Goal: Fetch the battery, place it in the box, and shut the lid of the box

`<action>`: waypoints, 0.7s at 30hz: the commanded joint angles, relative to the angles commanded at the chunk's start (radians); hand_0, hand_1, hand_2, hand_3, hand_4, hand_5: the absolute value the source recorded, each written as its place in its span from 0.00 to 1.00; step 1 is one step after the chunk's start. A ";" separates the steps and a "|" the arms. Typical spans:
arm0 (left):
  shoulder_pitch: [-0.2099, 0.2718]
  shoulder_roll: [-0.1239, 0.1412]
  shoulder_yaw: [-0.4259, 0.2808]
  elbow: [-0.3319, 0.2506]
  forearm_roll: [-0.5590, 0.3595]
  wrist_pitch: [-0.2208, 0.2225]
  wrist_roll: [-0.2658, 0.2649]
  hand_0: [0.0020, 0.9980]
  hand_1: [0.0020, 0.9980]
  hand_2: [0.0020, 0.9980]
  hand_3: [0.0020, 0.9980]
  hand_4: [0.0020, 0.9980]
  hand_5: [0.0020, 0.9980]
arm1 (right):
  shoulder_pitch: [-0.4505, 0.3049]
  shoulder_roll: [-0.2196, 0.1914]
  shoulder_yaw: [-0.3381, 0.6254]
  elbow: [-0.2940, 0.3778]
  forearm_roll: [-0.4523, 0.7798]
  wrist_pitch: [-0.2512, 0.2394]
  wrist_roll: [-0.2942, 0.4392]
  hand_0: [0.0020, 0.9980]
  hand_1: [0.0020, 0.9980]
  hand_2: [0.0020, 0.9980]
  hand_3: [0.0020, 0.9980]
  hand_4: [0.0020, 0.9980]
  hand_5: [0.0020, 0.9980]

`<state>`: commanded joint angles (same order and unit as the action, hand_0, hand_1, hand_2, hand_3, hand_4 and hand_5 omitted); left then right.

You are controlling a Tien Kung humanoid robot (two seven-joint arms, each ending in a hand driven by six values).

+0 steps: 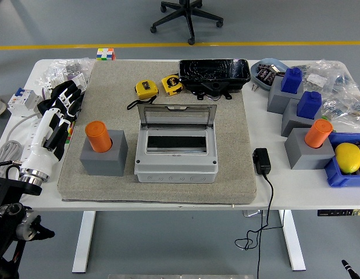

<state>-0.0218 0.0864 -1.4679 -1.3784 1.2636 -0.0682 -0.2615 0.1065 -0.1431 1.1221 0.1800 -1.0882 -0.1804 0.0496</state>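
The left hand (62, 100) hovers over the bench's (168, 200) left side, fingers loosely spread, holding nothing. The orange battery (97, 136) stands upright in a grey block (104, 156) on the mat (168, 75), just left of the grey box (176, 150), whose lid (177, 115) stands open.

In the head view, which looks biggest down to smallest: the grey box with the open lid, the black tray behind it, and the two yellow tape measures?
1. Grey box
2. Black tray
3. Yellow tape measures, which look alike.
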 joint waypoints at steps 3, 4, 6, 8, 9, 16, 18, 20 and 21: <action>-0.003 -0.003 -0.001 0.010 0.003 0.005 -0.002 1.00 1.00 1.00 1.00 1.00 0.69 | 0.000 0.001 0.005 0.000 -0.003 0.002 -0.001 0.92 0.92 0.89 0.92 1.00 1.00; -0.005 -0.005 -0.003 0.017 0.002 0.007 -0.003 1.00 1.00 1.00 1.00 1.00 0.70 | 0.000 0.001 0.004 0.000 -0.003 0.003 -0.001 0.92 0.92 0.88 0.91 1.00 1.00; -0.011 -0.008 -0.011 0.036 0.003 0.008 -0.002 1.00 1.00 1.00 1.00 1.00 0.70 | 0.000 0.002 0.004 0.000 -0.002 0.002 0.000 0.92 0.92 0.88 0.91 1.00 1.00; -0.014 -0.009 -0.014 0.050 -0.016 0.005 -0.004 1.00 1.00 1.00 1.00 1.00 0.70 | 0.000 0.002 -0.001 0.000 0.002 0.001 0.000 0.92 0.92 0.88 0.91 1.00 1.00; -0.015 -0.009 -0.016 0.059 -0.020 0.001 -0.002 1.00 1.00 1.00 1.00 1.00 0.70 | 0.000 0.002 0.000 0.000 0.001 0.001 0.000 0.92 0.92 0.88 0.91 1.00 1.00; -0.009 -0.014 -0.003 0.085 -0.022 -0.010 0.003 0.96 1.00 1.00 1.00 1.00 0.68 | -0.005 0.002 0.002 0.000 -0.001 0.000 -0.003 0.92 0.91 0.88 0.90 1.00 1.00; -0.004 -0.018 0.001 0.082 -0.019 -0.010 0.003 0.96 1.00 1.00 1.00 1.00 0.68 | -0.005 0.001 0.001 0.000 0.000 0.000 -0.002 0.92 0.91 0.88 0.90 1.00 1.00; -0.002 -0.020 0.005 0.076 -0.018 -0.010 0.003 0.96 1.00 1.00 1.00 1.00 0.68 | -0.005 0.001 0.000 0.000 0.001 -0.001 -0.002 0.92 0.91 0.88 0.90 1.00 1.00; -0.001 -0.021 0.007 0.075 -0.019 -0.011 0.003 0.96 1.00 1.00 1.00 1.00 0.68 | -0.005 0.001 -0.002 0.000 0.002 -0.001 -0.002 0.92 0.91 0.88 0.90 1.00 1.00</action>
<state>-0.0229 0.0658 -1.4611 -1.3038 1.2450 -0.0791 -0.2587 0.1012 -0.1422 1.1205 0.1800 -1.0864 -0.1811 0.0477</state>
